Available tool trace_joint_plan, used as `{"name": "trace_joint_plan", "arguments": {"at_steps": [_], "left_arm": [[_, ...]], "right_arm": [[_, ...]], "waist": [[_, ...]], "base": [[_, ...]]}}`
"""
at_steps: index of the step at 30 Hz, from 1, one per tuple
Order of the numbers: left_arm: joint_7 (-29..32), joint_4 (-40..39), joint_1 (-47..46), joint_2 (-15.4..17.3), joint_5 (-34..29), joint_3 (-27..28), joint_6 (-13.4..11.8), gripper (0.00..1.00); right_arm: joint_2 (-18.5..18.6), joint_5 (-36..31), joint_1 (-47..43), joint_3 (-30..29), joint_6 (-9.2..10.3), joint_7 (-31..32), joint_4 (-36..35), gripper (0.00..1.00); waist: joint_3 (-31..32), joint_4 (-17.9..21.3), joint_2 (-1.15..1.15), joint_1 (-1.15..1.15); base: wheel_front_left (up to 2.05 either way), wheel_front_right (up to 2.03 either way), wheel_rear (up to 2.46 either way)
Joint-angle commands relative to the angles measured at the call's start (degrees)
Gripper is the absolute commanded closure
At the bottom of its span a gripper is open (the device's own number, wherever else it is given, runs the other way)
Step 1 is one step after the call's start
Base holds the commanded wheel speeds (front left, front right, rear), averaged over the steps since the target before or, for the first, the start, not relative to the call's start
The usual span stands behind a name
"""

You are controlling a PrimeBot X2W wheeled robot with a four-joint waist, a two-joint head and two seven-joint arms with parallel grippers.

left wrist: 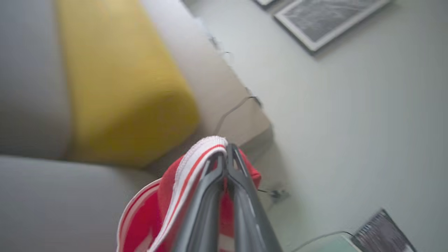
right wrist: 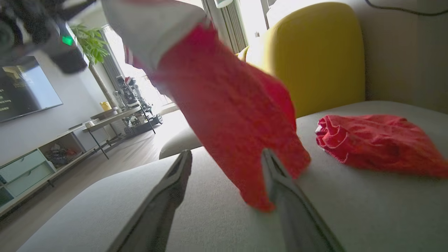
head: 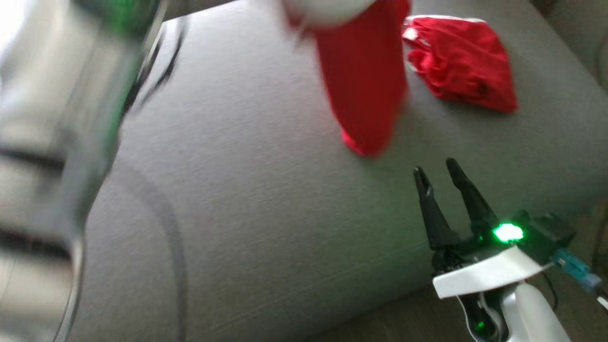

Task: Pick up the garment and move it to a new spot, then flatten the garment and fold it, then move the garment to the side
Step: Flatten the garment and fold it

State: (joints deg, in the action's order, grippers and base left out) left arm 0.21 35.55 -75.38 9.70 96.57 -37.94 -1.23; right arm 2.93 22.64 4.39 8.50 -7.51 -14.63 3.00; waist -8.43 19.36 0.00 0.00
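1. The left pincer is clamped tight on the white, red-striped edge of the garment. In the left wrist view the red cloth hangs from its tips toward 7 o'clock.
2. The right pincer has its fingers apart and grips nothing, low over the grey sofa seat.
3. In the head view the hanging garment is at 11 o'clock from the right pincer, near it but apart. Its lower end is close to the seat.
4. A crumpled red cloth lies on the seat at 1 o'clock.
5. A yellow cushion stands behind.
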Motion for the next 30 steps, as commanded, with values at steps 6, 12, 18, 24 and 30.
{"name": "trace_joint_plan", "arguments": {"at_steps": [6,12,18,24,30], "left_arm": [[-8.02,-1.83,27.13,14.79,3.69,6.14,-7.49,1.00],[-12.41,-2.69,38.67,18.20,4.98,8.89,-7.03,1.00],[-14.24,-6.42,48.28,19.71,4.86,10.59,-5.93,1.00],[-15.17,-10.15,50.59,21.10,-5.38,16.11,-5.83,0.00],[-15.20,-18.07,53.95,17.26,-31.26,23.10,-6.97,0.00]], "right_arm": [[-0.05,-2.22,-0.89,-0.05,0.02,-0.37,-2.49,0.00],[-0.05,-3.14,-0.59,-0.15,0.02,-0.37,-2.75,0.00],[-0.05,-4.29,-1.26,-0.91,0.02,-0.37,-2.68,0.00],[-0.05,-5.24,-1.13,-0.84,0.02,-0.37,-2.61,0.00],[-0.05,-5.32,-0.80,-0.65,0.02,-0.37,-3.06,0.00]], "waist": [[-0.56,-8.27,0.00,0.00],[-1.50,-9.89,0.00,0.00],[-1.43,-12.06,0.00,0.00],[-1.65,-15.39,0.00,0.00],[-3.11,-16.60,0.00,0.00]], "base": [[0.00,0.00,0.00],[0.00,0.00,0.00],[0.00,0.00,0.00],[0.00,0.00,0.00],[0.00,0.00,0.00]]}}
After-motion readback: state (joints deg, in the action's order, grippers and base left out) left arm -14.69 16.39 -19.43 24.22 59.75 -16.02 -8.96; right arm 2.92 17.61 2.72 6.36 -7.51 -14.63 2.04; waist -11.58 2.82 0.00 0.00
